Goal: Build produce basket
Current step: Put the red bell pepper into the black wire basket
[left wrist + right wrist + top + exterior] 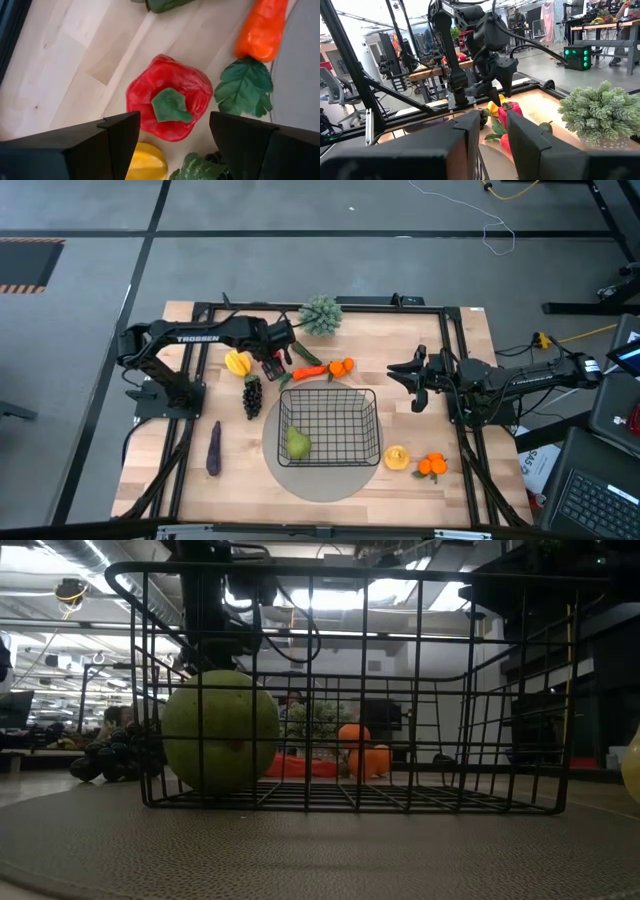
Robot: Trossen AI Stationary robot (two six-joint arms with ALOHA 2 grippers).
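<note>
The black wire basket [330, 428] stands on a grey round mat [300, 480] and holds a green pear [298, 443], which also shows in the low view [220, 730]. My left gripper [172, 132] is open and hovers above the red pepper [167, 97], one finger on either side of it, touching nothing. The pepper [273, 368] lies on the table beside a yellow fruit [238, 363], dark grapes [252, 395], a carrot [310, 372] and a cucumber [305, 352]. My right gripper [418, 385] is open and waits right of the basket.
A purple eggplant [214, 448] lies near the left edge. A lemon [397, 457] and oranges [432, 466] lie right of the basket, two more oranges by the carrot. The spiky ball plant [320, 315] stands at the far edge. A black frame [320, 306] borders the table.
</note>
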